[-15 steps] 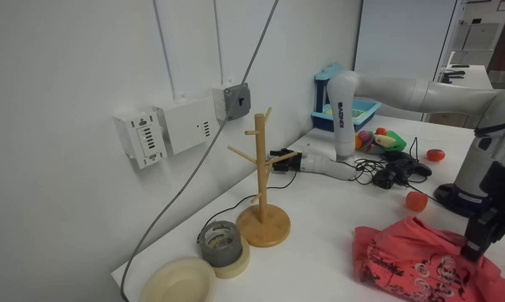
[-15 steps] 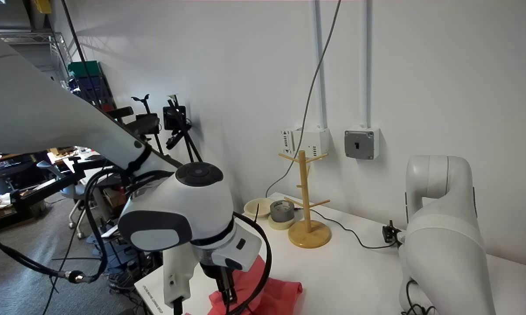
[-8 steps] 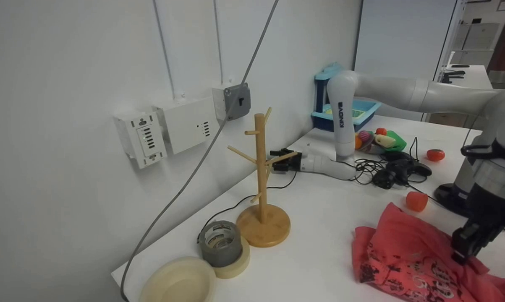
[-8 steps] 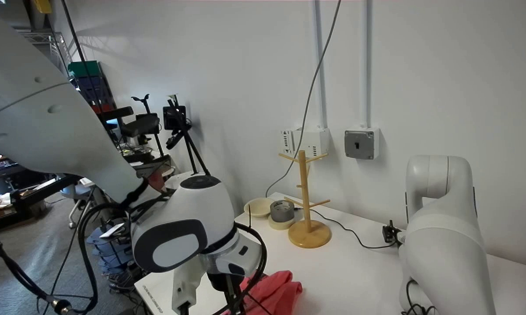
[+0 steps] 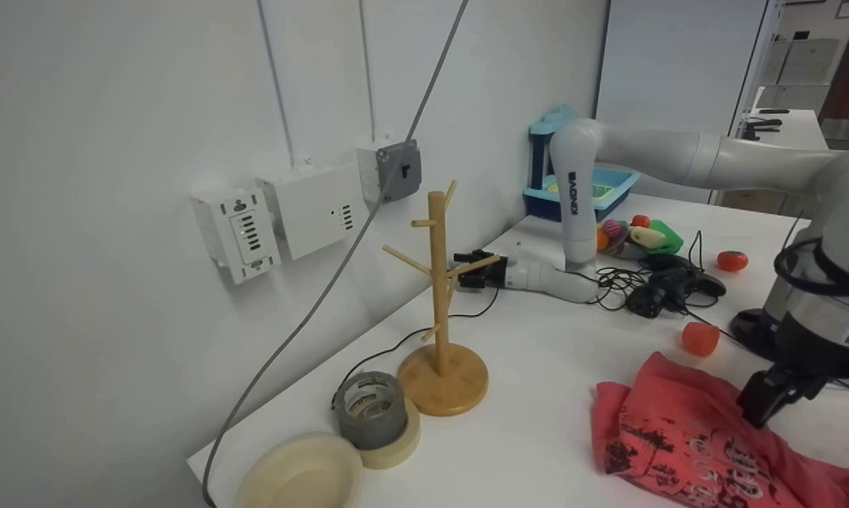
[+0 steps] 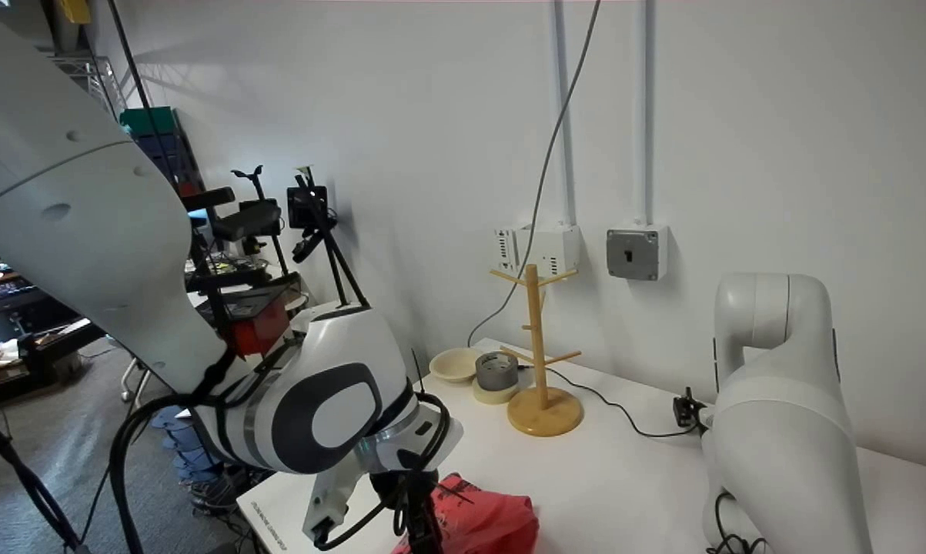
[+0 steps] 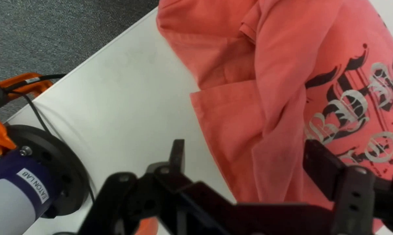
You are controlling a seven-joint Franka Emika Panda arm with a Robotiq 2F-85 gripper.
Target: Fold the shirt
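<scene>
One coral-red shirt (image 7: 287,65), rumpled, dark and pale lettering across it, lay on the white table (image 7: 127,107), near a small red object (image 5: 700,339) — gripper (image 7: 245,153) at the shirt's edge, fingers (image 7: 177,155) spread wide apart.

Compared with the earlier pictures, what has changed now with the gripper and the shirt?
The gripper, open in the wrist view, has moved leftward in an exterior view; there the shirt peaks further left at its back edge than one second ago. It has let go of the shirt. The peg stand, gray tape and bowl stayed in place.
</scene>
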